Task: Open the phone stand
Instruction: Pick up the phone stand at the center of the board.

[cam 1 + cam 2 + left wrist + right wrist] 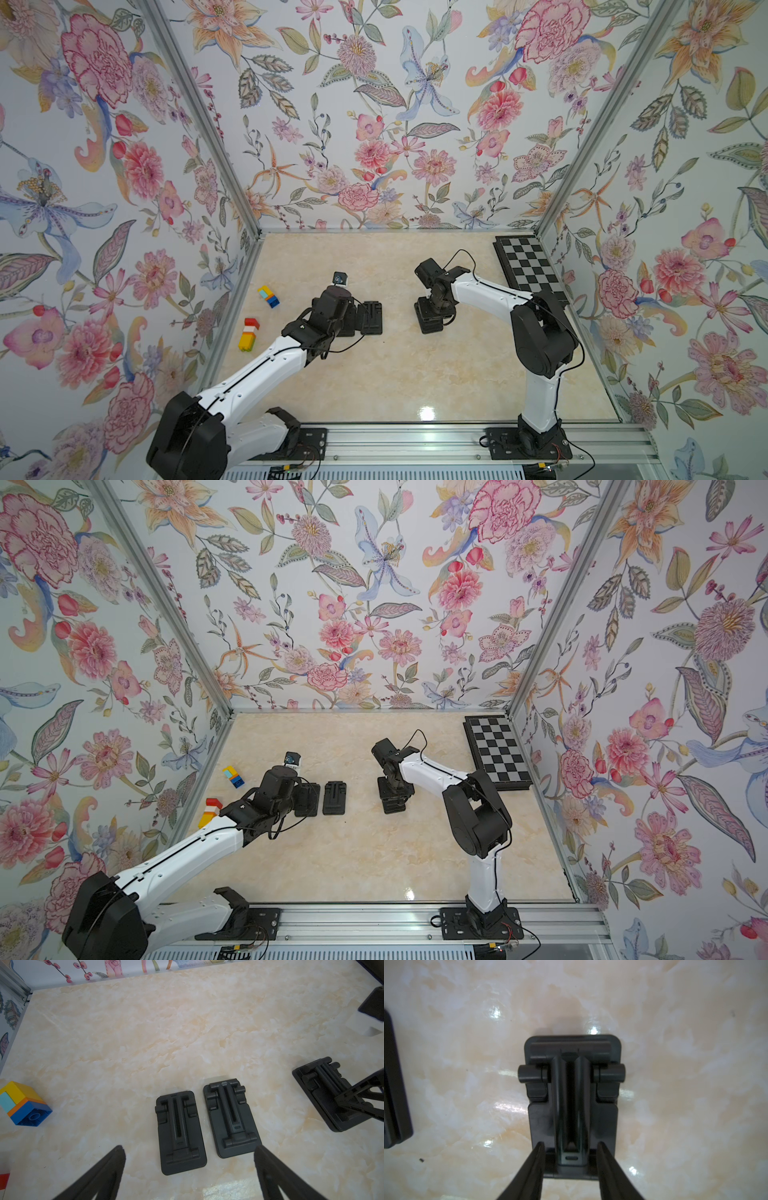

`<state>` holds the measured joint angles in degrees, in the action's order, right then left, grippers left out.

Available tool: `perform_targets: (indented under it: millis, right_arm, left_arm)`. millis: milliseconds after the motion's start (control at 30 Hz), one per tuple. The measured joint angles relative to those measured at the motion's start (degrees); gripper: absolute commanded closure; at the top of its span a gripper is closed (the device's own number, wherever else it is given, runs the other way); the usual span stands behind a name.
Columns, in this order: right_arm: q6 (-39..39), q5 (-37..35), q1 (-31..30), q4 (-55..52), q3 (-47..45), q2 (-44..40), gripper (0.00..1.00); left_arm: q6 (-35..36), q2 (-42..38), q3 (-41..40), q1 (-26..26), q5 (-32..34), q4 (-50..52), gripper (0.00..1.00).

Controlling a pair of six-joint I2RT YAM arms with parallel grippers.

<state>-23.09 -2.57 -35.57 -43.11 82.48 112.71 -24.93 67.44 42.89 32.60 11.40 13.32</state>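
Note:
Three black phone stands lie folded flat on the marble table. Two rest side by side (pixel 181 1132) (pixel 230 1118), just ahead of my left gripper (pixel 188 1148), which hangs wide open above their near ends and holds nothing. The third phone stand (pixel 572 1105) lies apart to the right, also seen in a top view (pixel 430 320). My right gripper (pixel 570 1144) points straight down over it. Its fingers (pixel 537 1159) are partly closed and straddle the hinged foot of the stand's centre arm. Whether they touch that foot does not show.
A black and grey chessboard (pixel 528 266) lies at the back right corner. Two stacks of coloured blocks (pixel 268 296) (pixel 248 334) sit near the left wall, with a small black camera on the left wrist. Floral walls close in three sides.

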Motion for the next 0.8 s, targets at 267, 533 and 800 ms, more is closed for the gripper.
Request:
perform_targets:
  millis: [267,533,800]
  right_arm:
    - [0.83,-1.16,0.02,-0.70,2.14,2.69,0.68]
    - [1.29,-1.75,-0.04,-1.22,2.67,3.28,0.92]
    - [1.73,-1.88,0.00,-1.53,2.99,3.28,0.96]
  left_arm:
    - [0.00,0.57,0.00,0.04,-0.04,0.00,0.02]
    - [0.02,0.81,0.00,0.04,-0.07,0.00,0.01]
    - [0.02,2.29,0.57,0.04,-0.28,0.11,0.02]
